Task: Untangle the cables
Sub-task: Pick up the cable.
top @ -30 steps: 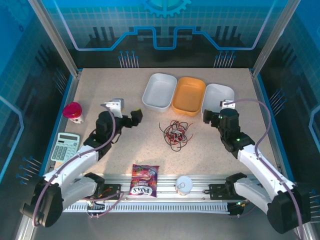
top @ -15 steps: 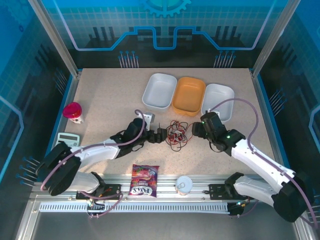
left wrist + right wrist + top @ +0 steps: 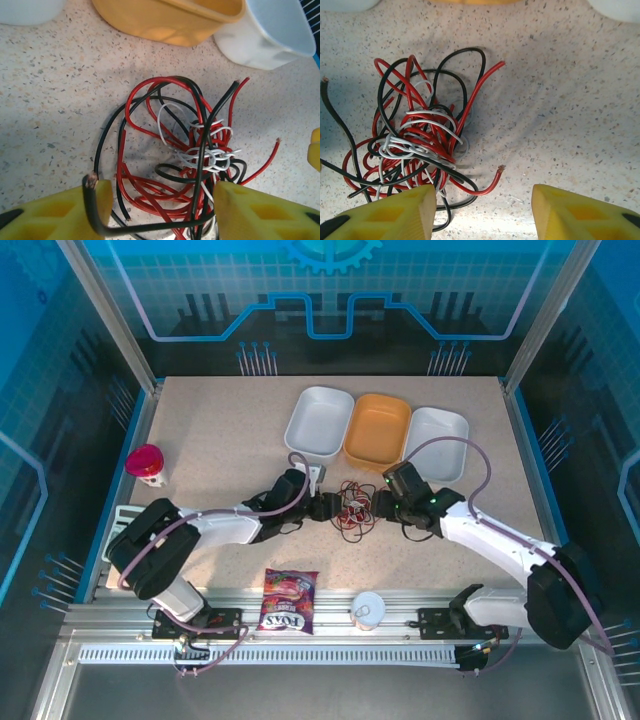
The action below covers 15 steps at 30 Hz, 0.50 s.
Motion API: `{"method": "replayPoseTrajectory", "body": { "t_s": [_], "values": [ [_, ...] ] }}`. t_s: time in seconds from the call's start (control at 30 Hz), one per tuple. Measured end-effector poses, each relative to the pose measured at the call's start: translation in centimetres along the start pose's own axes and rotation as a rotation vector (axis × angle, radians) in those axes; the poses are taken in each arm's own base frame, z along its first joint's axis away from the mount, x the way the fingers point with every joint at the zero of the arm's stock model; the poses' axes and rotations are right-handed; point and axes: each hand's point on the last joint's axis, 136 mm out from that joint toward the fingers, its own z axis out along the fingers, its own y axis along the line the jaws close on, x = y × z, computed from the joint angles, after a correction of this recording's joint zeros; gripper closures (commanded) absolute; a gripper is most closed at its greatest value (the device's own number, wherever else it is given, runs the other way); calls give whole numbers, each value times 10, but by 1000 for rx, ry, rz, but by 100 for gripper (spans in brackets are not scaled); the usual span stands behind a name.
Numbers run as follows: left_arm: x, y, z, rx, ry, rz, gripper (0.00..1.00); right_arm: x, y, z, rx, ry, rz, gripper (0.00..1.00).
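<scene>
The speckled table (image 3: 220, 430) holds the cables (image 3: 350, 508) in one knot, directly ahead of both hands. My left gripper (image 3: 161, 192) stands parted around a black strand (image 3: 150, 227). My right gripper (image 3: 482, 200) stands parted just beside the knot, placed for opposing pulls.

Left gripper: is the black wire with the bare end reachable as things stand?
Likely yes. The left gripper straddles that black wire with its jaws partly open, and nothing blocks it. Red wires and white wires crowd close beside it, though.
</scene>
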Motion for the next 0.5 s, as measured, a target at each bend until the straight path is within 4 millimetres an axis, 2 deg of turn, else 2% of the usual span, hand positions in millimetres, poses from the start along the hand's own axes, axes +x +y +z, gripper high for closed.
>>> {"method": "replayPoseTrajectory", "body": {
  "t_s": [0.2,0.5],
  "values": [
    [10,8,8,-20,32,-29,69,4,-1,6,19,28,37,52],
    [12,9,9,-25,36,-47,89,12,-2,24,33,70,89,59]
  ]
}}
